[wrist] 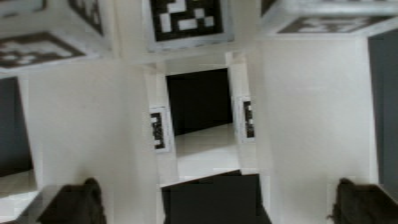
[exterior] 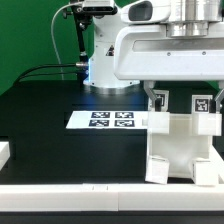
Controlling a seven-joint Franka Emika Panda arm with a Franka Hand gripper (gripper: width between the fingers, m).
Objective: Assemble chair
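Note:
The partly built chair [exterior: 184, 140] of chunky white pieces stands at the exterior view's right, near the table's front edge. Square black-and-white tags [exterior: 200, 103] sit on its upper parts. My gripper [exterior: 183, 92] hangs straight above it. In the wrist view the chair [wrist: 196, 110] fills the picture: two upright posts with a dark gap between them, and tags [wrist: 189, 18] on the far ends. The gripper [wrist: 222, 205] is open, its dark fingertips [wrist: 79, 204] far apart on either side of the white pieces. I see nothing gripped between them.
The marker board [exterior: 112, 120] lies flat on the black table [exterior: 60, 110], just left of the chair. A white piece [exterior: 4, 152] shows at the exterior view's left edge. The arm's white base [exterior: 105, 65] stands behind the board, in front of a green backdrop.

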